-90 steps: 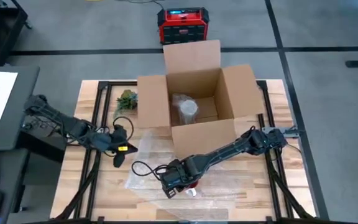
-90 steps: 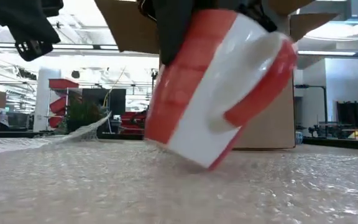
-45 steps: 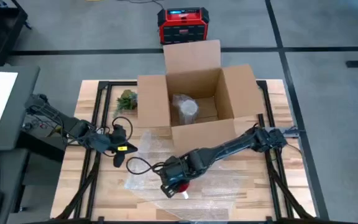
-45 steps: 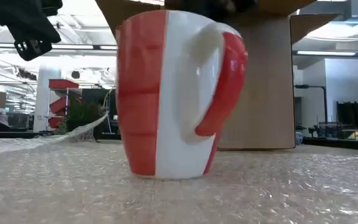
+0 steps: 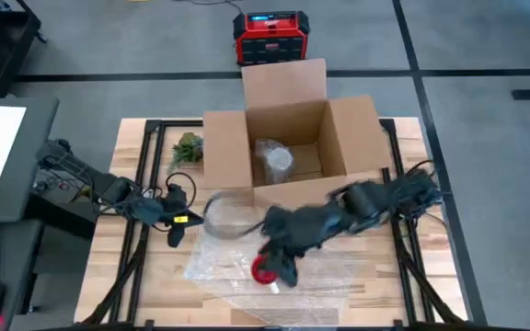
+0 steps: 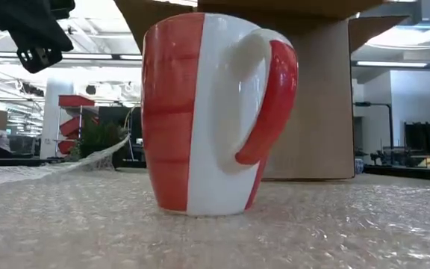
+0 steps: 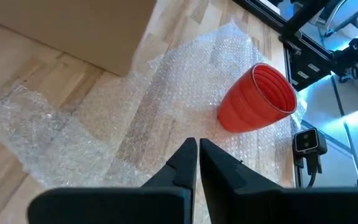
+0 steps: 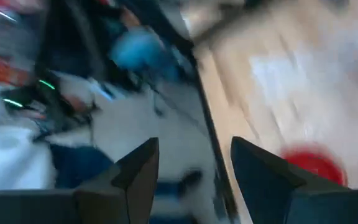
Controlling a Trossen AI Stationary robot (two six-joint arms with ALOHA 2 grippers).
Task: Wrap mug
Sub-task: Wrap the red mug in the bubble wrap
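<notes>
Mug (image 5: 265, 269) stands upright on bubble wrap (image 5: 339, 271) at the worktop's near middle, free of both arms; glazed, slippery, breakable, best gripped by rim or handle; right jaws (image 8: 194, 163) spread, just right; left jaws (image 7: 197, 163) clenched, well left

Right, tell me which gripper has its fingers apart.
The right gripper: a clear gap shows between its fingers beside the red mug. The left gripper has its fingers pressed together.

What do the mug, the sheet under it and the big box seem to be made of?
The mug: probably glazed ceramic, since its red and white surface is glossy. The sheet: clear plastic bubble wrap, with small bubbles visible. The box: brown matte cardboard with its flaps folded open.
</notes>
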